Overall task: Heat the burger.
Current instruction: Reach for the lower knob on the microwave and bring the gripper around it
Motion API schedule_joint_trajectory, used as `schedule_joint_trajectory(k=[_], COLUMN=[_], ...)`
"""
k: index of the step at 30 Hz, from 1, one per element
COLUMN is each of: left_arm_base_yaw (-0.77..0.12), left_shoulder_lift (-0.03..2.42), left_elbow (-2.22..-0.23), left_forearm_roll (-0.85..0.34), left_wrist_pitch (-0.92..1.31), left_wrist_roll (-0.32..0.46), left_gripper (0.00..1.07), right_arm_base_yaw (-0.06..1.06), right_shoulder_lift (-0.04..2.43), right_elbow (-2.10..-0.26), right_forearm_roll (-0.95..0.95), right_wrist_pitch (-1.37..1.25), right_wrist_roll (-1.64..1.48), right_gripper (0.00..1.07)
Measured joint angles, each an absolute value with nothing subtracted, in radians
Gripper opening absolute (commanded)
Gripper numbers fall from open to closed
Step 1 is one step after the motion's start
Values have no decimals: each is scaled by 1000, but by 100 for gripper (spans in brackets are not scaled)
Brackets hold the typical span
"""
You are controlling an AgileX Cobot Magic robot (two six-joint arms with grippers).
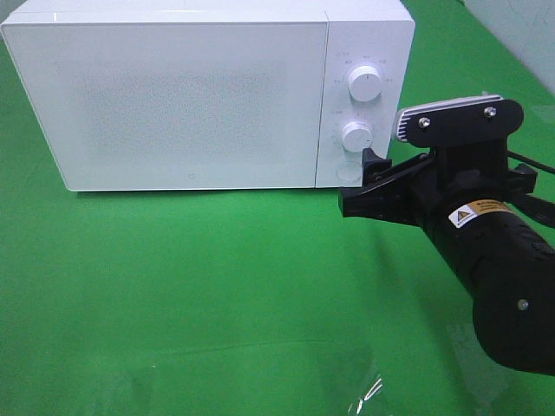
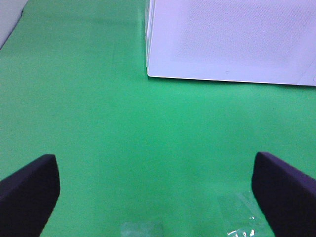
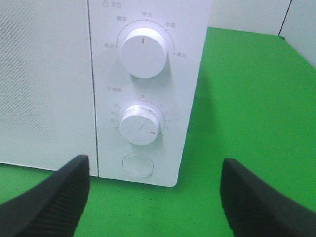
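Remote session, view from above: my right pincer [image 1: 361,182] hovers at the control panel of the white microwave [image 1: 173,95], its fingers spread with nothing between them. One dark fingertip sits just beside the round button [image 1: 349,172] at the foot of the panel, under the lower knob [image 1: 356,134] and the upper knob [image 1: 362,84]. I cannot tell whether the fingertip touches the button. The right wrist camera looks straight at both knobs and the button. The microwave door [image 1: 165,91] is shut and its frosted front hides the inside. My left pincer [image 2: 154,163] hangs spread wide and empty above the green desk [image 1: 191,286], near the microwave's front corner. A scrap of clear film [image 2: 237,210] lies on the desk near it. The burger appears in none of my three views, so I cannot tell where it is.
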State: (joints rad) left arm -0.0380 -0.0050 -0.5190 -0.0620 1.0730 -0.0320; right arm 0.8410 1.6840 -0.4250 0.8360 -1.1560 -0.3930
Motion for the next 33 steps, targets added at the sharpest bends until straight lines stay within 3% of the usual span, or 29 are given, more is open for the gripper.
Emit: schedule_joint_trajectory(k=[21, 33], left_arm_base_yaw=[-38, -38], left_shoulder_lift=[-5, -5], left_elbow=[-519, -519], left_forearm_roll=[-62, -62], left_wrist_pitch=[1073, 1073], left_wrist_roll=[-32, -32], left_gripper=[98, 98], right_arm_base_yaw=[841, 749], right_shoulder_lift=[1719, 1841], right_elbow=[-454, -577], right_forearm_roll=[822, 746], right_wrist_pitch=[-1179, -1142], right_wrist_roll=[-302, -302], right_gripper=[72, 72])
